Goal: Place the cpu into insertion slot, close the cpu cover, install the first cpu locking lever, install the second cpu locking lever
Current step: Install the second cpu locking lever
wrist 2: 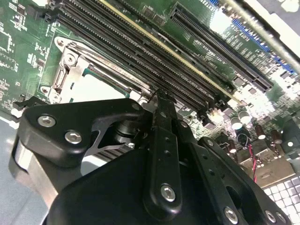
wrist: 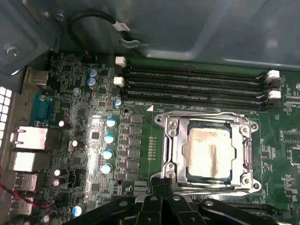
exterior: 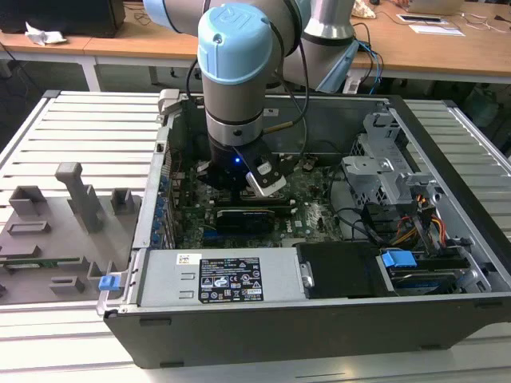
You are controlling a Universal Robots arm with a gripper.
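In the first wrist view the cpu [wrist: 209,151] lies flat in the insertion slot [wrist: 186,161], its silvery top showing through the window of the cpu cover [wrist: 172,140]. The cover is folded down over it. Thin metal lever rods run along the cover's edges. My gripper [wrist: 161,183] is shut, its fingertips [wrist: 155,186] together at the socket's edge nearest the camera. In the second wrist view the gripper [wrist 2: 157,98] stands right beside the slot [wrist 2: 70,77]. In the exterior view the arm's wrist [exterior: 237,159] hangs low inside the open computer case.
Long black memory slots [wrist: 192,84] run just beyond the socket, and capacitors [wrist: 108,140] and rear ports [wrist: 28,140] lie to one side. A black card [exterior: 243,217], the power supply [exterior: 215,279] and a drive cage [exterior: 391,167] crowd the case. A grey fixture tray [exterior: 56,231] sits outside.
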